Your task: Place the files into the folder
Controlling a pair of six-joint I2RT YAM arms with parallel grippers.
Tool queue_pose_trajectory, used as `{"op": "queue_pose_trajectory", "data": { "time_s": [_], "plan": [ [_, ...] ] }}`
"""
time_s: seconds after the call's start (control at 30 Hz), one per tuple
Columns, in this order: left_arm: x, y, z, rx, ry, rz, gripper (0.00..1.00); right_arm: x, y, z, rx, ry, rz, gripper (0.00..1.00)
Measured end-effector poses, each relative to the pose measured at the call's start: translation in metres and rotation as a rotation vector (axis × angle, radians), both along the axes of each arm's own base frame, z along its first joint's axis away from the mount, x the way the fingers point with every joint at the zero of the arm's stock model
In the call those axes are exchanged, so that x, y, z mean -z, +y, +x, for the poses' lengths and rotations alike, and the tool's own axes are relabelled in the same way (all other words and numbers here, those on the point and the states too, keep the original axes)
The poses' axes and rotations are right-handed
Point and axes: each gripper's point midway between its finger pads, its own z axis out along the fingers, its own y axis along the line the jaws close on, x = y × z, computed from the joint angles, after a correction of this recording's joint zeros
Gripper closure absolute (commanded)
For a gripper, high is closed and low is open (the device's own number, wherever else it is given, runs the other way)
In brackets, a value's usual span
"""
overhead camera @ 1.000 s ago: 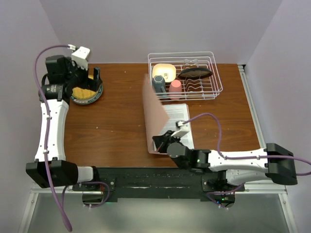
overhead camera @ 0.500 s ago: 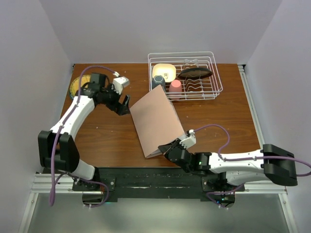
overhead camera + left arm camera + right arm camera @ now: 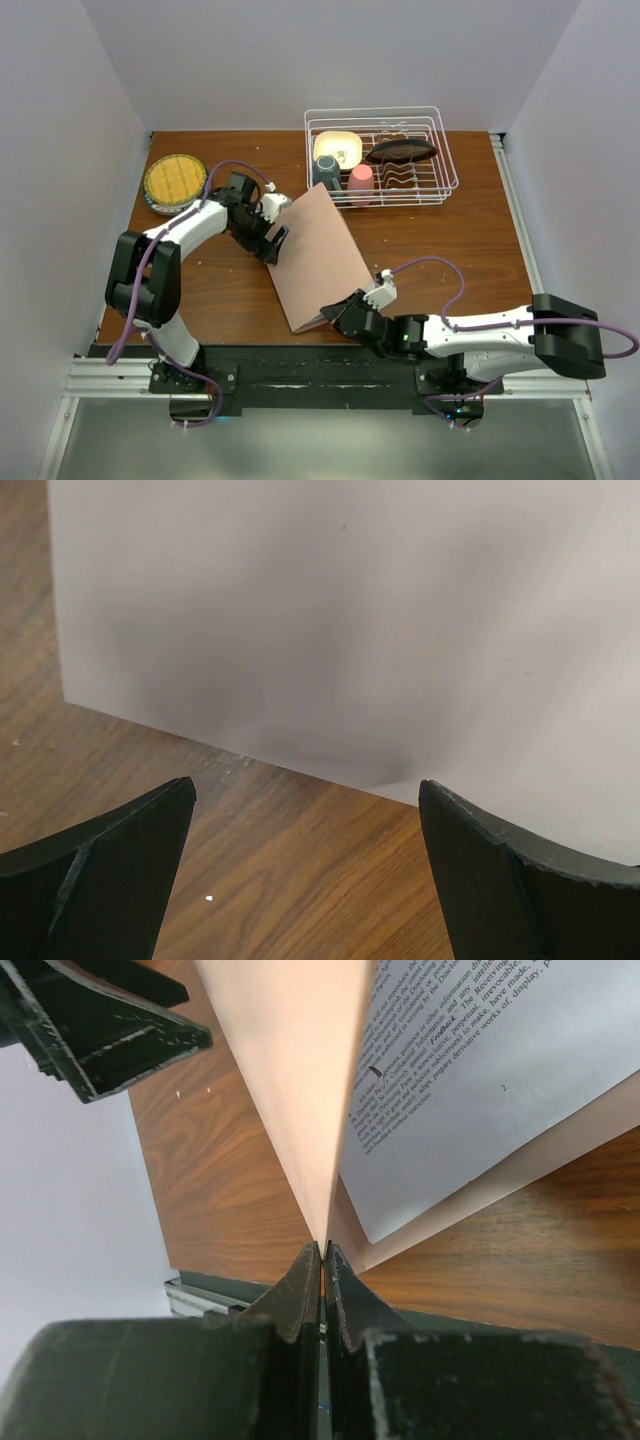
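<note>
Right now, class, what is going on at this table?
The right gripper is shut on the near corner of the folder, holding its upper leaf tilted over the files, which lie on the lower leaf. The left gripper, jaws open, sits beside the leaf's far-left edge, gripping nothing. The folder is not yet closed flat.
</note>
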Motion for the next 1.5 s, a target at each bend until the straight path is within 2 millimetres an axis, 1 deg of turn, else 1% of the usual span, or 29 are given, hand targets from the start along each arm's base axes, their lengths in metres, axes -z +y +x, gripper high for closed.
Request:
{"op": "queue_pose_trajectory", "data": {
  "time_s": [0.03,0.07,0.1,0.13,0.2,0.27,0.37,0.5,0.57,0.6,0.67,0.73,0.8,0.87,0.9,1.0,1.03,1.07,1.1,1.17,1.23,1.3,1.37,1.5],
  "plan": [
    [0.003,0.0,-0.001,0.002,0.008,0.008,0.0,0.0,0.0,0.0,-0.001,0.0,-0.001,0.98],
    [0.005,0.0,-0.002,0.004,0.014,0.015,0.0,0.0,-0.001,-0.001,-0.003,0.001,-0.003,0.88],
    [0.006,-0.001,-0.003,0.007,0.018,0.019,0.0,0.0,-0.001,-0.001,-0.004,0.001,-0.003,0.77],
    [0.007,-0.002,-0.005,0.011,0.021,0.021,0.0,0.0,-0.001,-0.002,-0.007,0.003,-0.004,0.56],
    [0.007,-0.004,-0.006,0.019,0.022,0.024,0.0,0.002,0.0,-0.003,-0.023,0.001,-0.02,0.44],
    [0.008,-0.007,-0.007,0.02,0.024,0.024,0.0,0.006,0.001,-0.006,-0.053,-0.003,-0.05,0.36],
    [0.013,-0.01,-0.006,0.018,0.04,0.028,0.0,0.005,0.005,-0.009,-0.098,-0.014,-0.079,0.31],
    [0.022,-0.012,-0.001,0.013,0.061,0.039,0.0,-0.004,0.009,-0.024,-0.197,-0.051,-0.139,0.34],
    [0.023,-0.011,-0.001,0.014,0.057,0.056,0.0,-0.018,0.009,-0.032,-0.247,-0.082,-0.168,0.35],
    [0.024,-0.011,-0.001,0.018,0.052,0.064,0.0,-0.028,0.008,-0.034,-0.263,-0.104,-0.169,0.35],
    [0.024,-0.01,0.0,0.023,0.043,0.081,0.0,-0.05,0.002,-0.033,-0.275,-0.159,-0.172,0.34],
    [0.025,-0.007,-0.002,0.028,0.025,0.097,0.0,-0.07,-0.008,-0.023,-0.249,-0.226,-0.203,0.29],
    [0.025,-0.001,-0.006,0.03,0.013,0.114,0.0,-0.089,-0.017,-0.004,-0.209,-0.311,-0.257,0.27],
    [0.025,0.003,-0.009,0.03,0.001,0.13,0.0,-0.1,-0.024,0.026,-0.155,-0.37,-0.316,0.24],
    [0.025,0.005,-0.01,0.028,-0.003,0.137,0.0,-0.102,-0.029,0.043,-0.121,-0.388,-0.345,0.23],
    [0.024,0.008,-0.01,0.022,-0.011,0.151,0.0,-0.085,-0.048,0.107,-0.025,-0.386,-0.499,0.21],
    [0.024,0.009,-0.009,0.021,-0.011,0.153,0.0,-0.074,-0.052,0.124,-0.013,-0.369,-0.558,0.2],
    [0.024,0.009,-0.009,0.021,-0.012,0.155,0.0,-0.057,-0.055,0.137,-0.018,-0.345,-0.628,0.2],
    [0.024,0.009,-0.009,0.019,-0.012,0.157,0.0,-0.043,-0.056,0.145,-0.032,-0.321,-0.684,0.2],
    [0.024,0.009,-0.008,0.019,-0.011,0.157,0.0,-0.015,-0.054,0.151,-0.078,-0.274,-0.763,0.2],
    [0.023,0.006,-0.002,0.018,-0.012,0.155,0.0,0.005,-0.055,0.15,-0.114,-0.235,-0.809,0.2],
    [0.022,0.002,0.005,0.014,-0.01,0.148,0.0,0.016,-0.06,0.148,-0.129,-0.212,-0.828,0.2],
    [0.022,-0.004,0.013,0.017,-0.01,0.133,0.0,0.02,-0.068,0.146,-0.125,-0.2,-0.832,0.2],
    [0.022,-0.019,0.023,0.033,0.005,0.095,0.0,0.029,-0.095,0.14,-0.093,-0.165,-0.835,0.2]
  ]
}}
